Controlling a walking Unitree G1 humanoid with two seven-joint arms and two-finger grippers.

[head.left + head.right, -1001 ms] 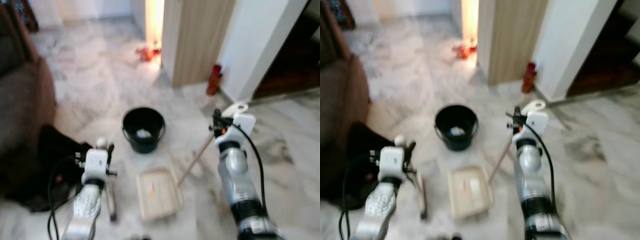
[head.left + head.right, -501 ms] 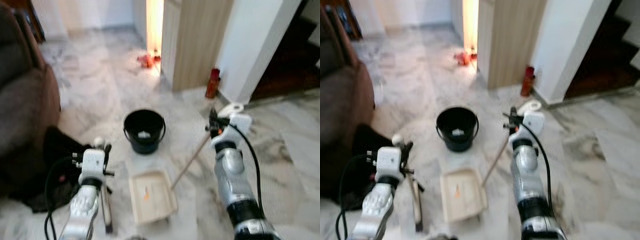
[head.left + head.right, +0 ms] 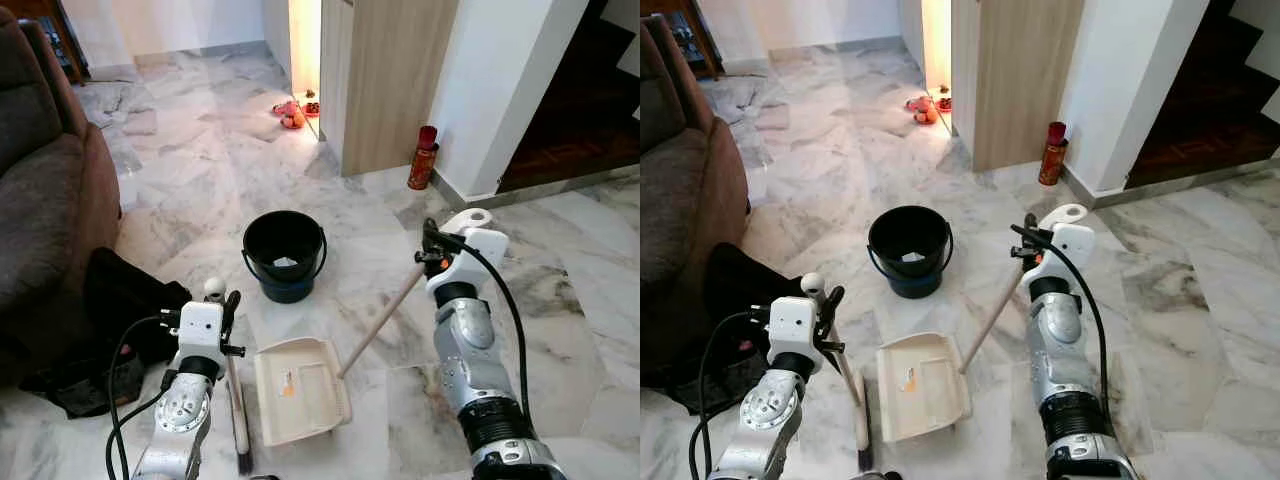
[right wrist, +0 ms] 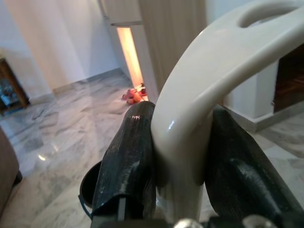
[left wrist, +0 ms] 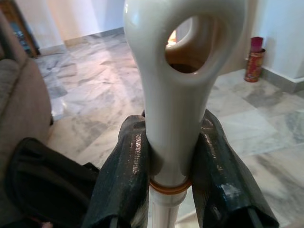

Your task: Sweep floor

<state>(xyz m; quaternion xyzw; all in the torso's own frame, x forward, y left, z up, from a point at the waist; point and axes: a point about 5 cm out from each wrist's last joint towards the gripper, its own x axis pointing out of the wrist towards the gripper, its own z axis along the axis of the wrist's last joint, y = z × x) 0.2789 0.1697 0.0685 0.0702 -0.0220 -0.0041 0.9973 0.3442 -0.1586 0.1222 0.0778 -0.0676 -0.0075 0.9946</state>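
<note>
left gripper (image 5: 170, 164): clamped on the cream broom handle (image 5: 175, 109), held upright-ish
right gripper (image 4: 178, 156): closed round the dustpan handle (image 4: 209, 80)
dustpan (image 3: 300, 388): cream, laid flat on the marble floor (image 3: 190, 170), near the black bucket (image 3: 284, 255)

Place: a home — a living area opening onto a hallway.
Floor (image 3: 190, 150): polished grey-veined marble tiles.
Seating: a brown upholstered sofa (image 3: 45, 190) at the robot's left.
Cabinet: wood-panelled, with a lit niche at its foot — small slippers (image 3: 292, 113) lie there.
Cleaning gear: a black bucket (image 3: 284, 255) on the floor.
</note>
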